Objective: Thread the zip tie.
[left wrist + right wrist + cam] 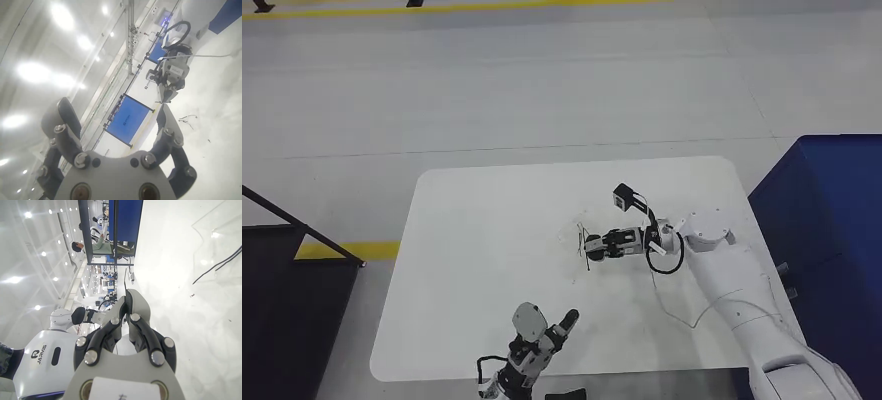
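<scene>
My right gripper (594,244) is over the middle of the white table (472,290), shut on a thin black zip tie (585,250). In the right wrist view the tie (125,285) sticks out as a narrow strip from between the closed fingers (130,302). From the left wrist view the same shut gripper (164,99) shows farther off, with the tie (162,102) at its tips. My left gripper (115,113) is near the table's front edge (564,322), open and holding nothing, pointing towards the right gripper.
Loose black zip ties (187,118) lie on the table just beside the right gripper, their dark strands (217,268) also visible from the right wrist. A blue cabinet (832,230) stands off the table's right side. A white cable (211,55) trails behind the right arm.
</scene>
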`<action>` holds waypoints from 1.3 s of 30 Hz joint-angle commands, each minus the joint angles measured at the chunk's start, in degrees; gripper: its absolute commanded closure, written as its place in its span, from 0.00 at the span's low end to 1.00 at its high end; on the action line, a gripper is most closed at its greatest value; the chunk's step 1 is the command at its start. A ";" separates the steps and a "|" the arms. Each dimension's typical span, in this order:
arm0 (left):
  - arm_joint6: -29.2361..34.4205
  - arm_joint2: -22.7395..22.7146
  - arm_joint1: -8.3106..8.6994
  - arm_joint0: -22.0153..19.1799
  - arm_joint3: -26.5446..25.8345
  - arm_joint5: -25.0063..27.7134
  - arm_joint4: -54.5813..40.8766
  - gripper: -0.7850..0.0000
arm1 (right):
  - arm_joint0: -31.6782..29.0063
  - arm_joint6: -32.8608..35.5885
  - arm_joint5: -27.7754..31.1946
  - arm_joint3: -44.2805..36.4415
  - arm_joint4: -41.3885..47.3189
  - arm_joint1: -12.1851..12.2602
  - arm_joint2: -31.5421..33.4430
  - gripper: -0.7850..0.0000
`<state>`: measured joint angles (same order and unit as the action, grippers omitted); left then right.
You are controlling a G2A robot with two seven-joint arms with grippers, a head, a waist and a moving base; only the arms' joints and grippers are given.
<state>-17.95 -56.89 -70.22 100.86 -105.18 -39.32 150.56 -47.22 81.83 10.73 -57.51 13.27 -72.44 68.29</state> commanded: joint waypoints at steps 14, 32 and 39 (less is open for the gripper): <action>20.00 7.53 -2.72 -6.16 2.38 16.76 20.08 0.00 | -2.89 -2.72 -1.90 -5.26 1.08 0.10 -3.03 1.00; 31.40 10.89 -5.67 -11.49 9.57 21.29 20.43 0.33 | -4.90 -4.39 -1.85 -7.44 0.04 1.36 -3.37 1.00; 31.95 10.67 -6.17 -11.81 10.20 19.45 18.98 0.59 | -5.73 -4.60 -1.96 -8.84 -0.21 1.92 -3.24 1.00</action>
<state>13.92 -46.26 -76.32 89.02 -94.82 -19.53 169.72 -52.86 77.24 8.74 -66.17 13.10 -70.58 65.09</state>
